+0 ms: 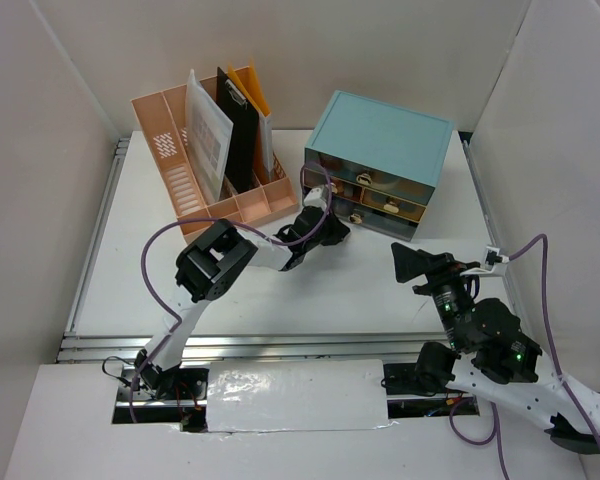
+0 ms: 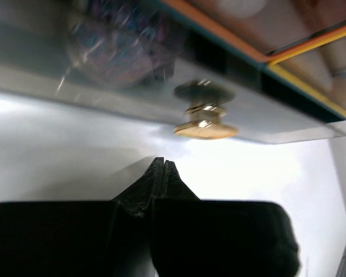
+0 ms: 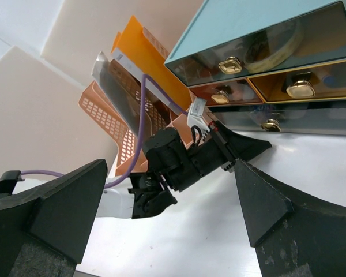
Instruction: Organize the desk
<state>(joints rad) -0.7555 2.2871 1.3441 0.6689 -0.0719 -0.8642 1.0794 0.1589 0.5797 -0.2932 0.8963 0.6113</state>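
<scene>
The white desk [image 1: 310, 290] holds a teal drawer cabinet [image 1: 385, 135] at the back right. My left gripper [image 1: 340, 227] is shut with nothing between its fingers. Its tip sits low over the desk, just in front of the bottom drawer. In the left wrist view the closed gripper [image 2: 162, 164] points at the bottom drawer's gold knob [image 2: 205, 128], a short gap below it. My right gripper [image 1: 410, 262] is open and empty, hovering over the desk in front of the cabinet's right side. In the right wrist view it [image 3: 167, 199] looks toward the left gripper [image 3: 259, 145] and the drawer fronts.
A pink slotted file organizer [image 1: 215, 195] with a clipboard and folders stands at the back left, close beside the left arm. White panel walls [image 1: 40, 170] enclose the desk. Aluminium rails [image 1: 280, 345] run along the near edge.
</scene>
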